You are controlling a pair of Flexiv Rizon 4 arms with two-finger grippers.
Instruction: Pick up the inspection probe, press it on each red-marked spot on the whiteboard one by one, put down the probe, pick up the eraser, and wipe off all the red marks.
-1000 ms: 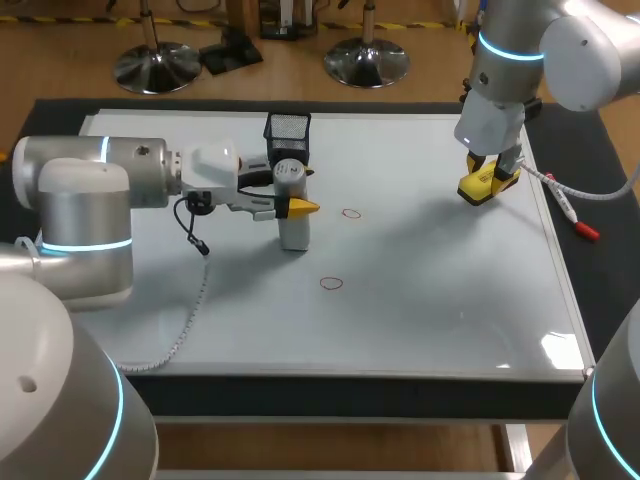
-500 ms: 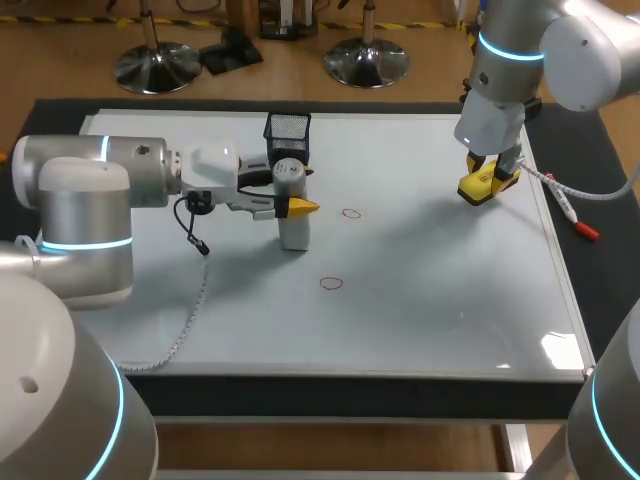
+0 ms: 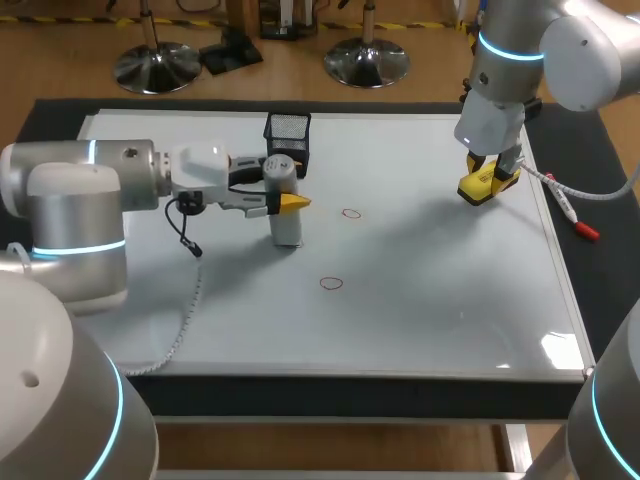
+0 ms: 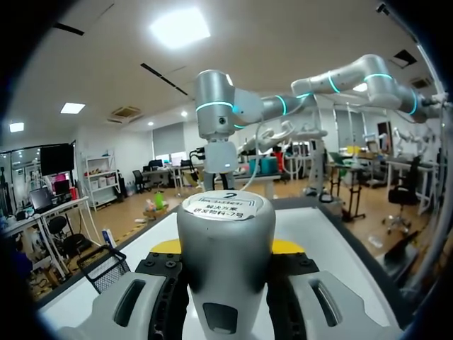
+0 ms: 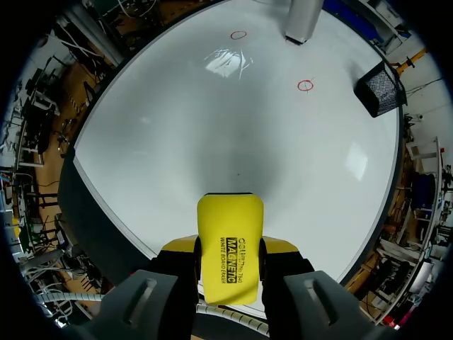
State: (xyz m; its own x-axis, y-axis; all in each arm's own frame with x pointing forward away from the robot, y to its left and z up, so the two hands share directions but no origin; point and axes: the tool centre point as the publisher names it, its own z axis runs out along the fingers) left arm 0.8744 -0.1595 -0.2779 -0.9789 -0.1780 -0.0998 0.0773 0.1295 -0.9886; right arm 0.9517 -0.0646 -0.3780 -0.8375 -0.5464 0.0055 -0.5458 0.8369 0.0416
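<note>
Fingers clenched on both sides: the left gripper (image 3: 284, 203) grips the inspection probe (image 3: 286, 222) near its top and holds it upright. The right gripper (image 3: 489, 181) pinches the yellow eraser (image 3: 481, 188) low over the far right part of the board, well apart from the probe. The whiteboard (image 3: 430, 300) fills most of the table. The probe's base is at or just above the board, in front of the black mesh basket (image 3: 287, 132); I cannot tell whether it touches. A red mark is at the edge of its base. One small ring (image 3: 350, 213) lies beside the probe toward the right arm, and another lies nearer the front edge. The step in hand looks like the move away after the last press, so the task is probably at a middle stage. To do it well, carry the probe left, away from the rings, to put it down. Keep the probe vertical, centre its base over a clear spot, then lower it straight down and set it down lightly. Lift it clear before moving it sideways, since a sliding base could smear the ink. The eraser arm is best left parked where it is. A red-capped marker (image 3: 566, 209) lies at the board's right rim, out of the way.
</note>
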